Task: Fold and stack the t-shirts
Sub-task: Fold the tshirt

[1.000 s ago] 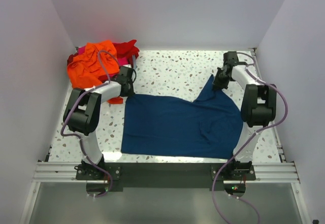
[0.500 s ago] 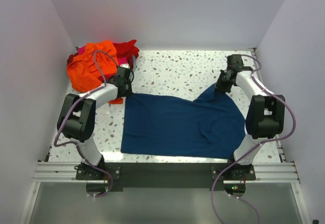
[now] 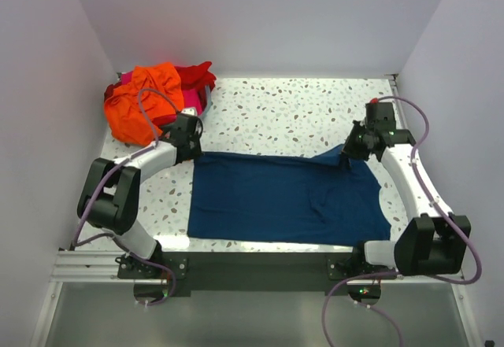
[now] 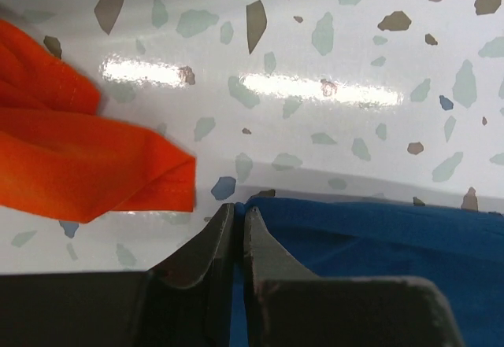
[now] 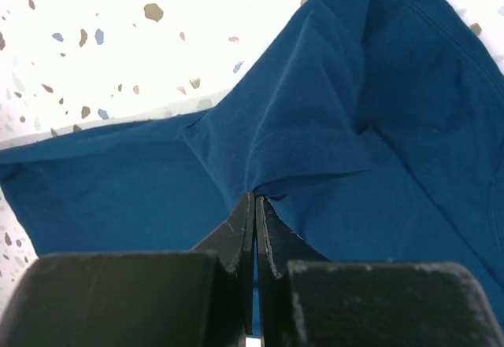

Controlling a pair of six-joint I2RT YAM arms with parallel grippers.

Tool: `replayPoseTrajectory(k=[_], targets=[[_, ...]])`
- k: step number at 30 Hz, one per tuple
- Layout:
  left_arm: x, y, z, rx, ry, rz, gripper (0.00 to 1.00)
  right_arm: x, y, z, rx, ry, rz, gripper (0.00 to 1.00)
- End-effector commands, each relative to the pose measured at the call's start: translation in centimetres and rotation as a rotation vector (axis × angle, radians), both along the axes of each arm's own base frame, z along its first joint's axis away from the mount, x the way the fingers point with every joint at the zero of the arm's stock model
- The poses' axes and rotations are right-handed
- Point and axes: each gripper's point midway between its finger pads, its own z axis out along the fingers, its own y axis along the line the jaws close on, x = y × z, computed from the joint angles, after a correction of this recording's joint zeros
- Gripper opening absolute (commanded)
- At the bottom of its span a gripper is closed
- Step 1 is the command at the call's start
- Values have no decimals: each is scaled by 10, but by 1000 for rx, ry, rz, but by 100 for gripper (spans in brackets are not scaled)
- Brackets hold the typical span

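The navy blue t-shirt (image 3: 283,197) lies spread on the table's near half, its white print hidden. My left gripper (image 3: 191,152) is shut on its far left corner; the left wrist view shows the jaws (image 4: 237,209) pinching the navy edge (image 4: 370,229). My right gripper (image 3: 352,149) is shut on a lifted fold at the shirt's far right; the right wrist view shows the jaws (image 5: 257,199) closed on bunched navy cloth (image 5: 315,134). The orange t-shirt (image 3: 142,99), red t-shirt (image 3: 197,73) and magenta pink t-shirt (image 3: 192,94) lie crumpled in a pile at the far left.
An orange sleeve (image 4: 79,162) lies on the speckled table (image 3: 283,115) just left of my left gripper. White walls enclose the table on three sides. A metal rail (image 3: 252,264) runs along the near edge.
Both grippers have drawn apart and nearer, pulling the navy shirt's far edge straighter and flatter. The right arm has swung outward to the right; the raised peak at the right has risen.
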Motion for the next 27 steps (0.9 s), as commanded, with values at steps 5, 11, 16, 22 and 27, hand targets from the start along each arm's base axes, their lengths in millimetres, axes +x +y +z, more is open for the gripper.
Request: replayPoseTrajectory(k=[5, 11, 16, 22, 27], targets=[[-7, 6, 24, -39, -96, 24, 0, -54, -6, -5, -34, 57, -3, 0], [-29, 10, 23, -46, -88, 34, 0, -85, -12, -8, -67, 76, -3, 0], [-45, 6, 24, -62, -94, 24, 1, -102, -17, 2, -99, 70, -2, 0], [-65, 0, 23, -52, -93, 7, 3, -120, -18, 14, -106, 55, 8, 0], [-81, -5, 27, -49, -93, 2, 4, -130, -20, 22, -114, 44, 15, 0]])
